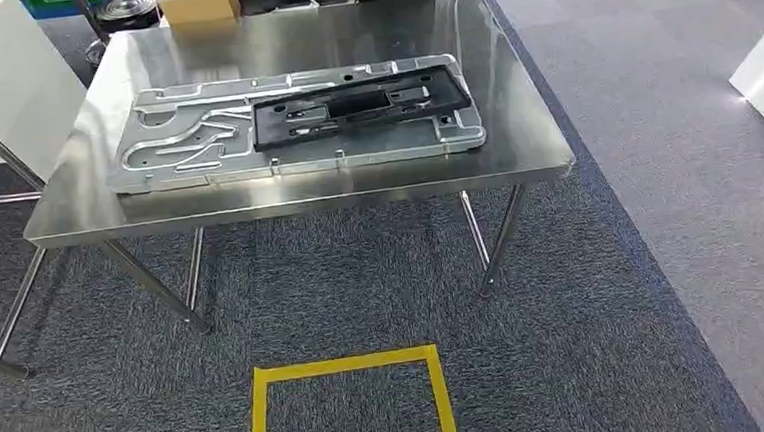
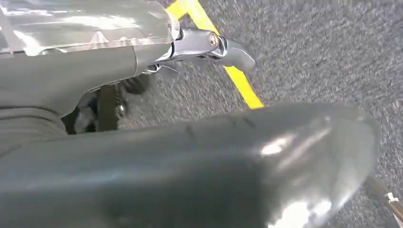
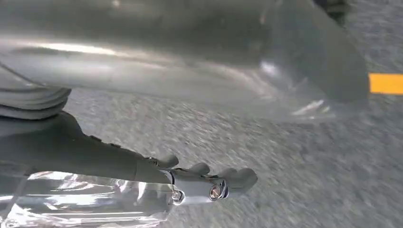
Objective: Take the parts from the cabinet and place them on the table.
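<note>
With the silver plate (image 1: 293, 131) and the black frame (image 1: 361, 102) on top of it lying on the steel table (image 1: 544, 146), keep both empty, loosely extended hands (image 2: 209, 47) (image 3: 209, 183) down while you turn toward the cabinet.

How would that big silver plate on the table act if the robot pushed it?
The silver plate lies flat, so it would probably slide on the smooth steel table, not tip. It looks like stiff metal. The black part resting on it might shift.

grey carpet (image 1: 382, 276), yellow tape square (image 1: 351, 378)
</note>
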